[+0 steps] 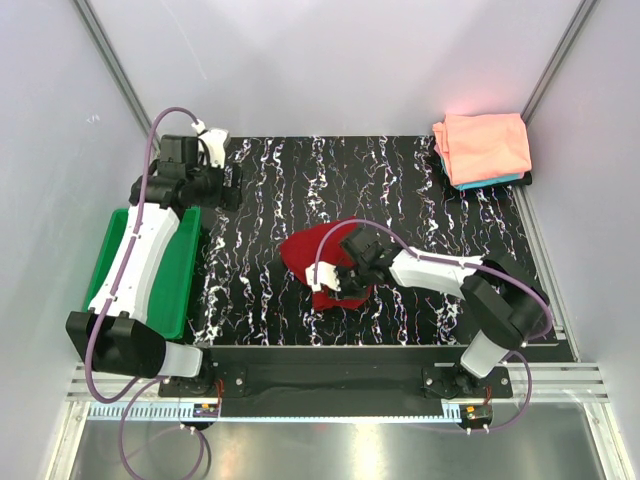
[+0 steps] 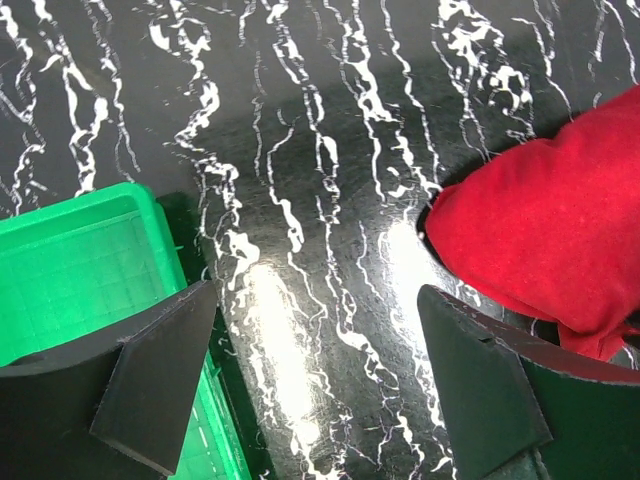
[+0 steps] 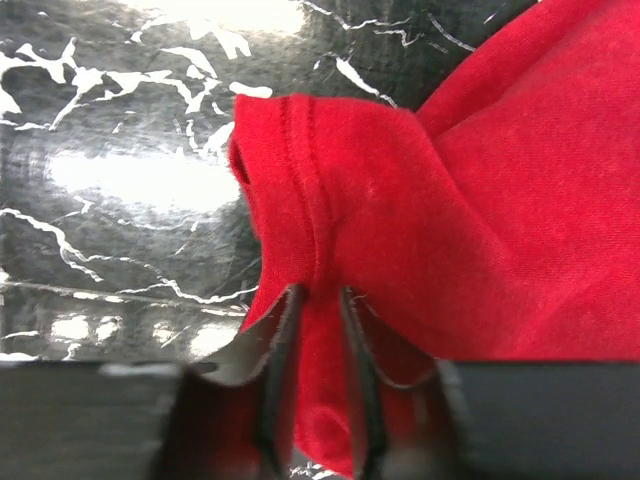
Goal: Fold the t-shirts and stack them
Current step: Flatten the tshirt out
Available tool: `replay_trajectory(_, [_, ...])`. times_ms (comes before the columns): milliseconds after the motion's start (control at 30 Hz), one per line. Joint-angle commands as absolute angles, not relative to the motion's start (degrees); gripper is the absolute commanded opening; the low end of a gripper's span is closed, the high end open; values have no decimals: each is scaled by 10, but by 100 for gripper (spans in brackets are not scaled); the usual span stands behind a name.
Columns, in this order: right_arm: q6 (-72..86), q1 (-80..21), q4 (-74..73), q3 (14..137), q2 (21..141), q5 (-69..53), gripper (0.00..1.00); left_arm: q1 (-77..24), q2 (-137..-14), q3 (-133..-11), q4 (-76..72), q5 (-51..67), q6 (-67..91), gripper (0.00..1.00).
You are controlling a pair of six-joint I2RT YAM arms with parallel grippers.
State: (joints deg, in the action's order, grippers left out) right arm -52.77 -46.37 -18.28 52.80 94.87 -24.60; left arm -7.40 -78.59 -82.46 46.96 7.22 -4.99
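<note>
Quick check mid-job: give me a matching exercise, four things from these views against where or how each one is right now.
Things:
1. red t-shirt
2. salmon-pink t-shirt
3. green tray
4. left gripper

Places or states:
A. open, holding nothing
B. far right corner of the table
C. along the left edge
D. centre, under the closing right gripper

Pairs: 1-D, 2-B, 3-C, 4-A.

No text, label, brand, number or sign can be read anywhere in these views, on any cloth, arm, tray or surface.
</note>
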Motion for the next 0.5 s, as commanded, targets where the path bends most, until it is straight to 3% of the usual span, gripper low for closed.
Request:
replay_trajectory(0, [-543,-469,-144,529,953,-230,26,-65,-768,-830,449,71,-43,88])
replay_trajectory(67, [-545,-469,-146,533,954,-223,29,-63,-770,-831,449,75,-41,88])
replay_trajectory(133, [-538,-469,-153,535,949,-224,39,-62,-772,-832,447,79,-39,88])
replay_trajectory(200, [-535,-469,-159,536,948,-229,41,-62,-775,-836,446,80,-39,88])
replay_trajectory(333, [-541,-469,-159,531,950,-216,22,-61,-780,-844,446,79,-40,88])
replay_trajectory(467, [-555,-469,-172,564,934,-176,11,-57,-781,-850,446,79,-40,88])
